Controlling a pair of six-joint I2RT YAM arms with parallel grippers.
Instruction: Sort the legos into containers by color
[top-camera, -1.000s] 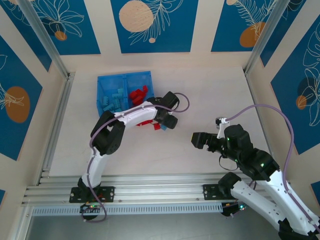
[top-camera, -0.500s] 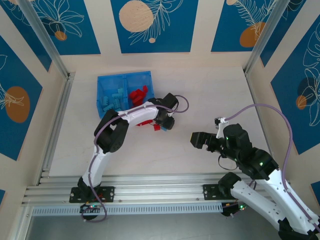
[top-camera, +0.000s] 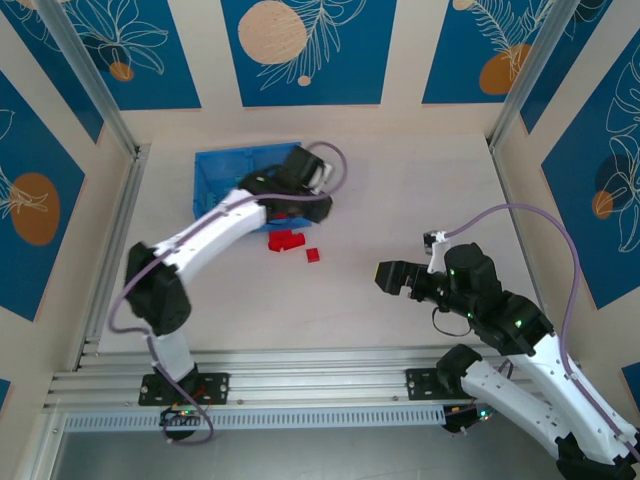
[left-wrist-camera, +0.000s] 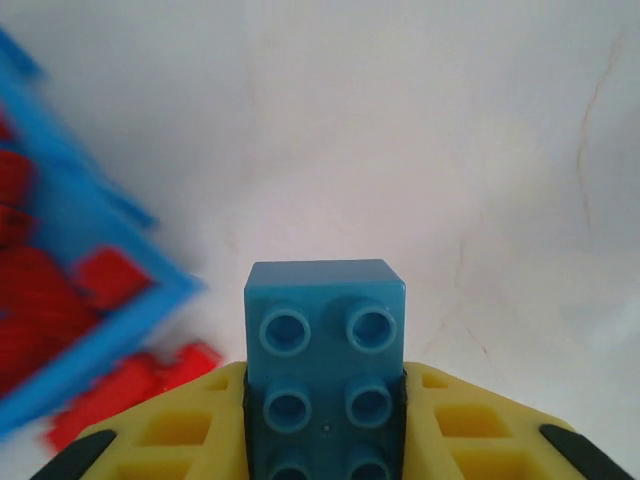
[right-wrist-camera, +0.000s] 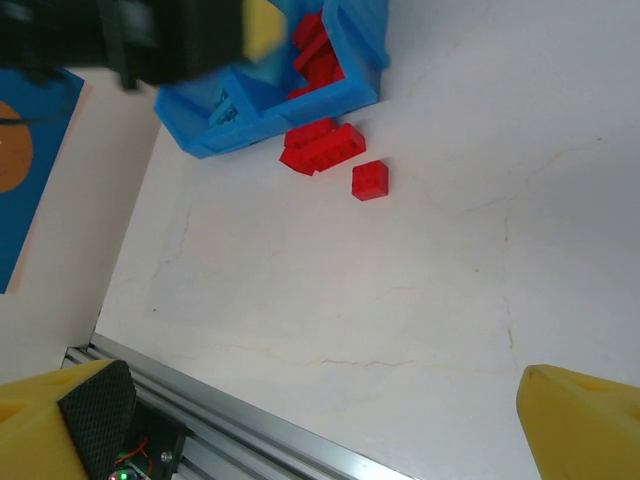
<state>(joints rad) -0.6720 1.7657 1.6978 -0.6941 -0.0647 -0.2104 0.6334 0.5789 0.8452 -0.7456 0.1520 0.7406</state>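
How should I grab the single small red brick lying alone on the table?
Come straight down from above and close the jaws on two opposite side walls of the small red brick. It lies flat, apart from the larger red bricks, so its flanks look free.

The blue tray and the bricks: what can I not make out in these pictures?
- Top view: the left arm covers most of the tray, so its contents cannot be counted.
- Left wrist view: the tray and the red bricks are blurred; the bottom edge cuts off the blue brick in the left gripper.
- Right wrist view: the top edge and the blurred arm hide part of the tray.
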